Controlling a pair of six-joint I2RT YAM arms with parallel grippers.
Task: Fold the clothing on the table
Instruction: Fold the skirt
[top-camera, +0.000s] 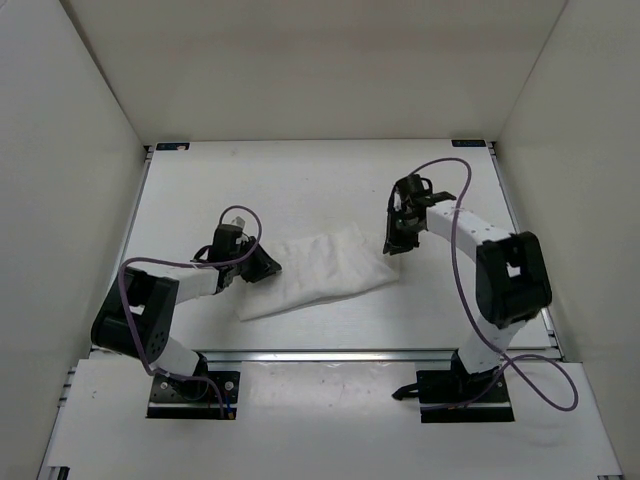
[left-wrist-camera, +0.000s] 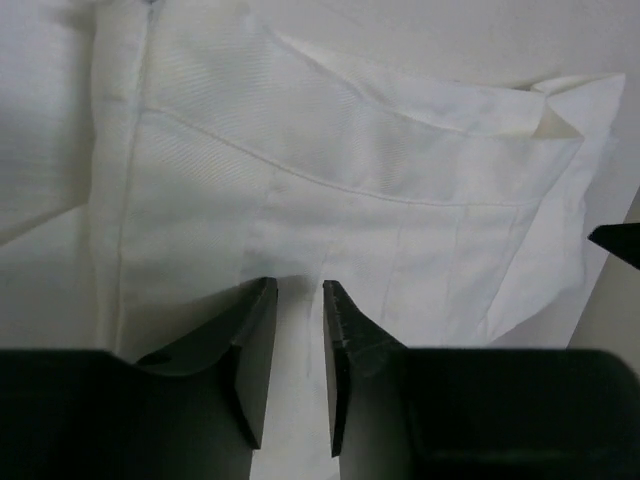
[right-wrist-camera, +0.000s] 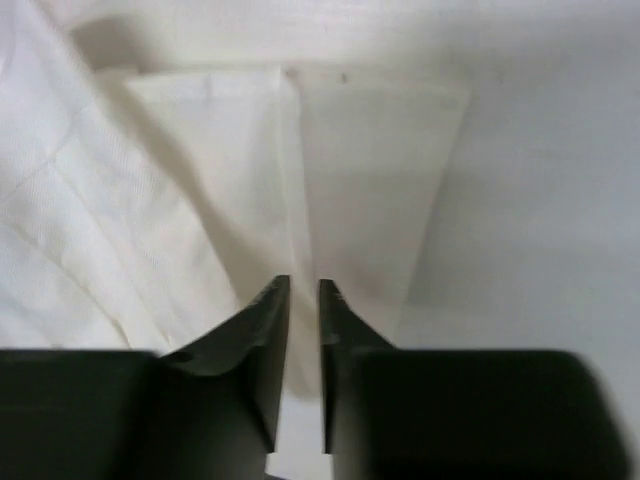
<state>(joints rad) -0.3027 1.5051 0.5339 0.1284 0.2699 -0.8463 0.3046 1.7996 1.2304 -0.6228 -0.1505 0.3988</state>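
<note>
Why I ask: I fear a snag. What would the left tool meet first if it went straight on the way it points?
The clothing: the left tool sits low over it, jaws slightly apart, with fabric spread straight ahead. Depth is unclear; it might skim over rather than plough in.

No text, label, brand, number or sign is readable anywhere.

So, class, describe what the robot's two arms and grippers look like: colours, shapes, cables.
The left arm and right arm both have white links joined by bulky black joint housings, and stand on black base plates. A purple cable loops along each arm. The left gripper and right gripper are black, each with two flat, wedge-shaped fingers tapering to a point.
</note>
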